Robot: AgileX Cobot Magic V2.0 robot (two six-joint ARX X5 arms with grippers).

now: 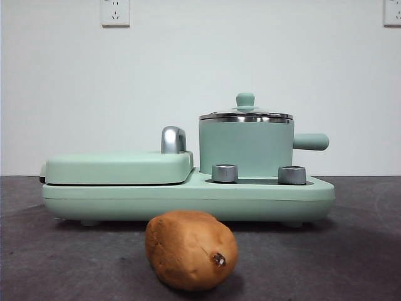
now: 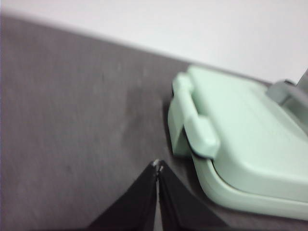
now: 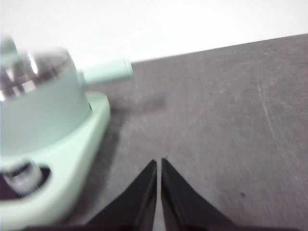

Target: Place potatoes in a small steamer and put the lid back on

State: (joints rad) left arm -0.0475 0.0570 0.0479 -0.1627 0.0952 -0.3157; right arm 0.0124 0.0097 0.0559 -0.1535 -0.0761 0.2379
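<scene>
One potato (image 1: 191, 249) lies on the dark table (image 1: 351, 251) in front of the mint-green cooker base (image 1: 188, 199), its dark stub end facing the front camera. Small steamer (image 1: 245, 148) stands on the base with its side handle projecting outward; lid (image 1: 245, 115) is seated on the steamer rim. Griddle cover (image 1: 118, 167) lies flat beside the steamer. Left gripper (image 2: 158, 166) hovers above the table near the griddle end, jaws closed and empty. Right gripper (image 3: 159, 162) hovers near the steamer end, jaws closed and empty.
</scene>
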